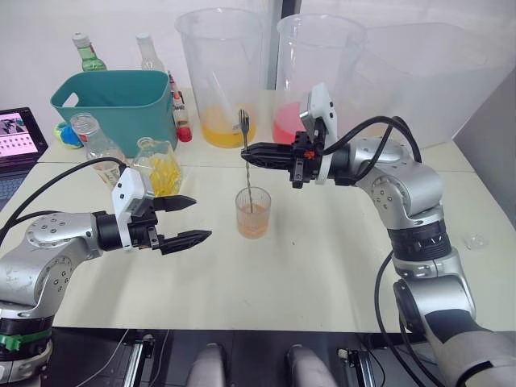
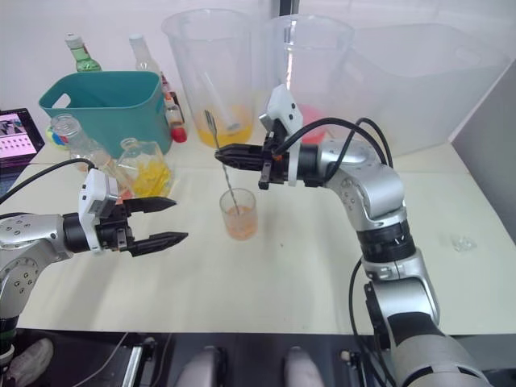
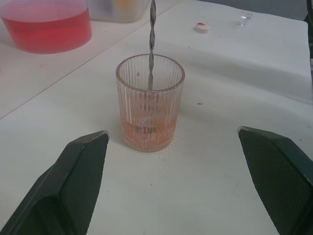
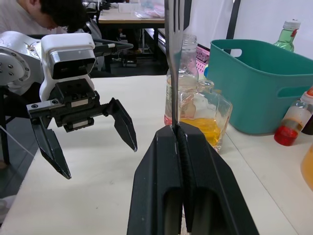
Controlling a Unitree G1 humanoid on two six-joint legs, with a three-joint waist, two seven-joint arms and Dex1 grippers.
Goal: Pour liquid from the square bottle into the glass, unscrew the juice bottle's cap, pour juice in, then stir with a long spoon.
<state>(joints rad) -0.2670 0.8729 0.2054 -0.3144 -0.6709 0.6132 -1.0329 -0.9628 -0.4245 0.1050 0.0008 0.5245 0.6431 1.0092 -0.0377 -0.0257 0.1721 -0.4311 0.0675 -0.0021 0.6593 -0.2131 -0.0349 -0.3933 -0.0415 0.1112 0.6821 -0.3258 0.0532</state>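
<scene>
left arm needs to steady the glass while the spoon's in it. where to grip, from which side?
Grip the glass around its lower ribbed wall, coming level from the robot's left, where the open left end effector already faces it. It stands upright with straight sides, and the long spoon, held by the right end effector, occupies the mouth, so avoid a top grasp.

Both silver-grey metal arms are showing rounded jointed segments, trailing black cables, white boxy wrist cameras, and textured black wedge-shaped fingers [image 3: 80, 186].
</scene>
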